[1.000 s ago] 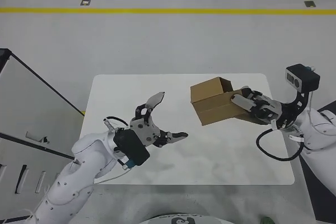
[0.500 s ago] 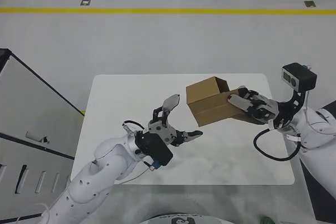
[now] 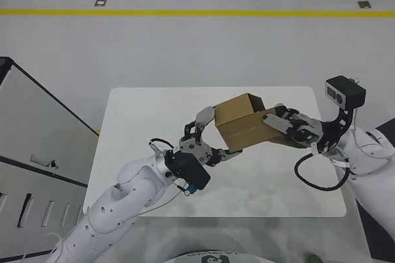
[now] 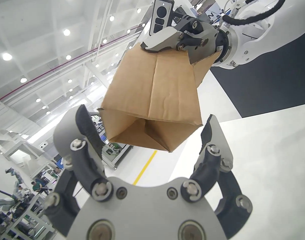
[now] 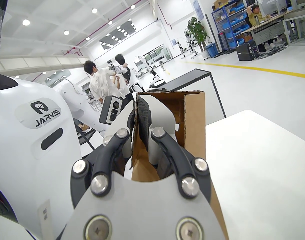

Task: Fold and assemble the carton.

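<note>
Here, the left gripper [image 4: 147, 119] is noted nearest, its jaws spread wide with nothing held between them, set just short of the near end of the carton [image 4: 152, 88]. The carton is held in the air above the white table [image 3: 151, 125], lifted off the surface and tilted, its body already opened out into a squared sleeve. The near end is found open: the hollow inside is visible in the left wrist view, and no flap is closed across it. At the far end, one cardboard wall is pinched by the right gripper [image 5: 140, 126], with the fingers clamped on the board, one inside and one outside. The opening beside that grip is likewise seen unclosed in the top view. The task is judged roughly midway. The erecting is done, while the folding and tucking of the end flaps is left. The near end is likely to be taken first, by the open left gripper.
</note>
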Available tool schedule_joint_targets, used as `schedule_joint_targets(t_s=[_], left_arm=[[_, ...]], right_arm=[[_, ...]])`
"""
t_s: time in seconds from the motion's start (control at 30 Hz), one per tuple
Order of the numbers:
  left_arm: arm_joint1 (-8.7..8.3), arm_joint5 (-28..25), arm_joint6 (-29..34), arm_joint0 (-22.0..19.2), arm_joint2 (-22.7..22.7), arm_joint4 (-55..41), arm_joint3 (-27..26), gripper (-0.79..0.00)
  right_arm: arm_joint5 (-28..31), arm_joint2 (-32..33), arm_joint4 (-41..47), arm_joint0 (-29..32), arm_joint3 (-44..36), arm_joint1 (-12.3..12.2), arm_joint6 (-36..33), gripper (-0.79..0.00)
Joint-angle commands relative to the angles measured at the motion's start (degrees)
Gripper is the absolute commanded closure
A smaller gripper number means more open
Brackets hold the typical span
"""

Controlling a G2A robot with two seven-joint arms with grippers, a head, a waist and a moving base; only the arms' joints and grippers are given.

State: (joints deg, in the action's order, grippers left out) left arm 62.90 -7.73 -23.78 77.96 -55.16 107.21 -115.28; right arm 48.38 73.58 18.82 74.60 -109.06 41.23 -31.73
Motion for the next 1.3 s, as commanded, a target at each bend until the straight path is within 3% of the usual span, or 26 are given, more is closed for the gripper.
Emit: schedule_joint_targets(t_s=[0.0, 0.13, 0.2, 0.23, 0.3, 0.4, 0.63, 0.8, 0.9, 0.93, 0.97, 1.0, 1.03, 1.07, 1.2, 1.27], left_arm=[[0.08, 0.39, -0.06, -0.09, -0.04, 0.61, 0.04, -0.785], [0.17, 0.37, -0.04, 0.11, 0.02, 1.89, -0.08, -0.785], [0.23, 0.43, -0.16, 0.25, -0.01, 1.94, -0.04, -0.723], [0.26, 0.45, -0.20, 0.33, -0.04, 2.01, -0.04, -0.650], [0.31, 0.48, -0.28, 0.48, -0.08, 2.18, -0.17, -0.650], [0.37, 0.41, -0.46, 0.69, -0.24, 2.35, -0.19, -0.570], [0.55, 0.14, -0.61, 0.89, -0.56, 2.51, -0.19, -0.523], [0.73, 0.16, -0.83, 0.74, -0.69, 2.36, 0.02, -0.397], [0.84, 0.05, -0.84, 0.70, -0.76, 2.25, 0.20, -0.363], [0.87, 0.01, -0.85, 0.69, -0.80, 2.25, 0.24, -0.348], [0.90, -0.01, -0.92, 0.70, -0.83, 2.18, 0.27, -0.329], [0.93, -0.03, -0.99, 0.70, -0.87, 2.14, 0.33, -0.296], [0.94, -0.09, -1.02, 0.69, -0.95, 2.24, 0.41, -0.256], [0.96, -0.14, -1.08, 0.70, -1.04, 2.25, 0.46, -0.209], [1.00, -0.47, -1.23, 0.79, -1.44, 2.46, 0.55, 0.000], [1.01, -0.43, -1.38, 0.90, -1.67, 2.51, 0.52, 0.000]], right_arm=[[-0.06, -0.02, -0.05, -0.01, -0.11, 0.15, -0.07, 0.000], [-0.28, 0.07, -0.10, 0.11, -0.19, 0.45, -0.29, 0.000], [-0.36, 0.12, -0.14, 0.17, -0.30, 0.59, -0.48, 0.000], [-0.42, 0.16, -0.11, 0.20, -0.30, 0.66, -0.55, 0.000], [-0.53, 0.25, -0.04, 0.26, -0.32, 0.79, -0.73, 0.000], [-0.68, 0.41, -0.06, 0.38, -0.31, 0.98, -1.03, 0.000], [-1.03, 0.93, -0.02, 0.59, -0.24, 1.39, -1.70, 0.000], [-1.21, 1.49, 0.19, 0.75, -0.11, 1.65, -2.09, 0.000], [-1.56, 1.81, 0.26, 0.86, -0.08, 1.79, -2.47, 0.000], [-1.62, 1.94, 0.34, 0.88, -0.09, 1.83, -2.59, -0.040], [-1.68, 2.11, 0.44, 0.91, -0.05, 1.87, -2.69, -0.369], [-1.74, 2.29, 0.53, 0.96, -0.03, 1.91, -2.78, -0.628], [-1.76, 2.54, 0.54, 1.00, 0.03, 1.94, -2.90, -0.742], [-1.84, 2.81, 0.57, 1.08, 0.08, 1.96, -2.98, -0.785], [-1.88, 4.35, 0.54, 1.57, 0.12, 1.99, -3.48, -0.785], [-1.91, 5.33, 0.58, 2.01, -0.01, 1.96, -3.81, -0.785]])
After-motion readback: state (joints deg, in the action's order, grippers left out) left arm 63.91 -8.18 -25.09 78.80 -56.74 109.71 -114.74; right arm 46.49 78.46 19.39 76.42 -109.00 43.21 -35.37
